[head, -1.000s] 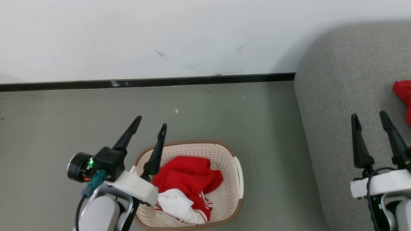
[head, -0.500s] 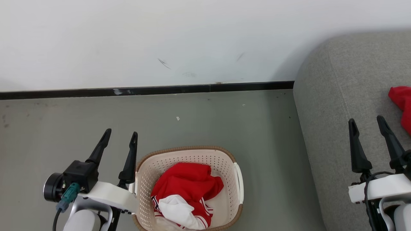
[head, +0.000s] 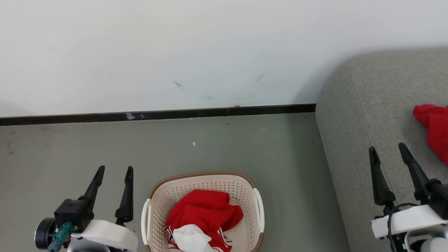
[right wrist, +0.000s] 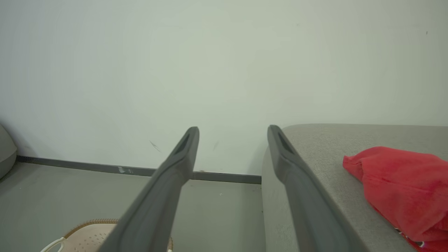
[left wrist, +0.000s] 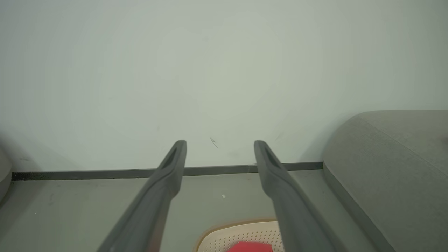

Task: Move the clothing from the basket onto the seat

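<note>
While crumpled red clothing [head: 204,217], white-lined, lies in the perforated cream basket [head: 241,189] just right of the left gripper [head: 116,168], another red garment [head: 432,127] rests on the grey fabric sofa [head: 350,105] beside the right gripper [head: 386,147]; both stand spread, empty.

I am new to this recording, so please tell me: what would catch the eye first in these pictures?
The bright red clothing heaped in the cream basket on the floor, low in the head view. A second red garment lies on the grey sofa at the right.
</note>
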Tool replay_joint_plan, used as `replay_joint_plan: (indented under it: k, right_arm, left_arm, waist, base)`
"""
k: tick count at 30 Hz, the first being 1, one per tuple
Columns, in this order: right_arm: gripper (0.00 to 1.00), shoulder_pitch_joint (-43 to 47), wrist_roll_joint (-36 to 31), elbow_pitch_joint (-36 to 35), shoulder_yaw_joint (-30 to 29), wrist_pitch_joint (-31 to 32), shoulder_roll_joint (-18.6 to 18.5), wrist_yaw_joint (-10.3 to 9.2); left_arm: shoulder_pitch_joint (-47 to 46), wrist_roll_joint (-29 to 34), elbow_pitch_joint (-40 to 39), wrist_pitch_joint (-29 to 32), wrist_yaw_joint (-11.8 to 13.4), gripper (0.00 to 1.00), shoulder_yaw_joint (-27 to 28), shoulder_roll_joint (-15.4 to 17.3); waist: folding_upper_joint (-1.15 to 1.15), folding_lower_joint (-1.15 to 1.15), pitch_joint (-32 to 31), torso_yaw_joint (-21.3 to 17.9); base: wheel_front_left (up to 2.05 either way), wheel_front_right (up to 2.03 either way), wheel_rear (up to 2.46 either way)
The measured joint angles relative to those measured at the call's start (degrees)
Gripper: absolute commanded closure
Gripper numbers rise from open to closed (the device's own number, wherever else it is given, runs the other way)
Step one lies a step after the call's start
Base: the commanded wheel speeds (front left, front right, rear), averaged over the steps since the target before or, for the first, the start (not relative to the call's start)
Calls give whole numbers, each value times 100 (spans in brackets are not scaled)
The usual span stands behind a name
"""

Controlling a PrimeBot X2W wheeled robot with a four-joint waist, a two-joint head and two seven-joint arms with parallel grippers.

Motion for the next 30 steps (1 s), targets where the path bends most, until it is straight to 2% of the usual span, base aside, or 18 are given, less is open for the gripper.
replay_joint_plan:
  k: [30]
  right_arm:
    - [0,611,62,-57,193,1,66,0]
  left_arm:
    - [738,-82,-148,-49,109,0,135,52]
  waist:
    - [0,0,-407,-106]
  base:
    - [0,0,0]
